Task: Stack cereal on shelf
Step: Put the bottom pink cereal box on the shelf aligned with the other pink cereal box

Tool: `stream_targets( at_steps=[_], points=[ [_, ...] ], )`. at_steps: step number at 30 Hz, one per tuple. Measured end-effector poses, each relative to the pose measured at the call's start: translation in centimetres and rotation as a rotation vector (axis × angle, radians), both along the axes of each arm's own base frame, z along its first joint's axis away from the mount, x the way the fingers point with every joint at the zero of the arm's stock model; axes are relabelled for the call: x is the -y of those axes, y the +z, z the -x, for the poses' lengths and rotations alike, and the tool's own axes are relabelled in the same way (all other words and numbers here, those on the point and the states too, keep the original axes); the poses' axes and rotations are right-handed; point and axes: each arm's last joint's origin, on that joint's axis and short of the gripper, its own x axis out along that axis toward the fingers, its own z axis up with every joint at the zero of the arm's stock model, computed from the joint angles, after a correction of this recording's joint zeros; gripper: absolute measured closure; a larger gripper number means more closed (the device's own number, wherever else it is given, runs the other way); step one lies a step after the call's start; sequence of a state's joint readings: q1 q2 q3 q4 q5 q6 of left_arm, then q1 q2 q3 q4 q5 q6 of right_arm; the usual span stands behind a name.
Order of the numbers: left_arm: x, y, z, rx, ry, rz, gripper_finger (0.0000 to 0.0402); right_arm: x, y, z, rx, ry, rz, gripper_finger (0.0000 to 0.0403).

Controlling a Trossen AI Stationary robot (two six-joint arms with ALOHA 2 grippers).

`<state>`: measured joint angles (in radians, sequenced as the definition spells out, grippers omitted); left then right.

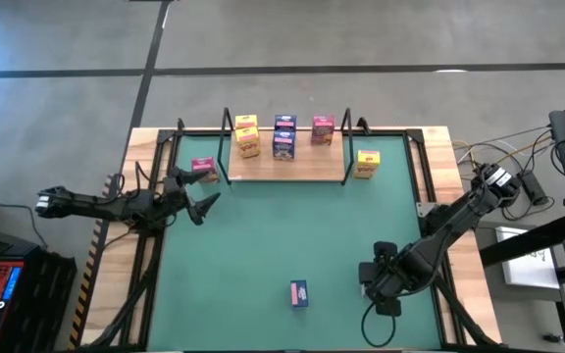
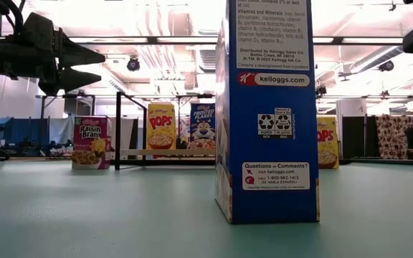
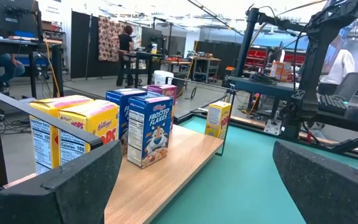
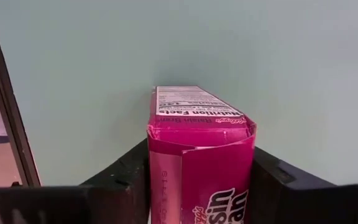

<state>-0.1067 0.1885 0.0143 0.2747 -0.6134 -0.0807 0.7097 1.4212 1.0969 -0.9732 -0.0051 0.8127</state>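
High view: the shelf point(image 1: 287, 167) lies along the desk's point(image 1: 439, 147) far edge, carrying yellow, blue and pink cereal boxes point(image 1: 283, 137). A blue box point(image 1: 299, 293) stands near the near edge. The right gripper point(image 1: 379, 286) sits low near the right edge; the left gripper point(image 1: 202, 201) hovers by the shelf's left end.

Left wrist view: jaws spread wide, empty.

Right wrist view: jaws pressed against both sides of a pink cereal box point(image 4: 201, 155).

Light wooden shelf board point(image 1: 287, 167) at upper centre carries five small cardboard cereal boxes; a blue box point(image 1: 299, 293) stands lower centre.
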Motion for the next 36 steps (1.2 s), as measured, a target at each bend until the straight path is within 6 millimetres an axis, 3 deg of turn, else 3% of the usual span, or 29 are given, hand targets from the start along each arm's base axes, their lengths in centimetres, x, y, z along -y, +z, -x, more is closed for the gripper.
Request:
stream_targets(
  at_steps=[10,18,26,36],
  points=[
    [0.0,0.0,0.0,0.0,0.0,0.0,0.0002,0.0,0.2,-0.1,0.013,0.008,0.0,0.0258],
    [0.0,0.0,0.0,0.0,0.0,0.0,0.0002,1.7,2.9,-1.6,0.057,0.1,0.101,0.0253],
    [0.0,0.0,0.0,0.0,0.0,0.0,0.0002,5.9,5.4,-4.5,0.157,0.321,0.316,0.0251],
    [0.0,0.0,0.0,0.0,0.0,0.0,0.0002,14.7,7.1,-7.4,0.158,0.196,0.32,0.0252]
  ],
)
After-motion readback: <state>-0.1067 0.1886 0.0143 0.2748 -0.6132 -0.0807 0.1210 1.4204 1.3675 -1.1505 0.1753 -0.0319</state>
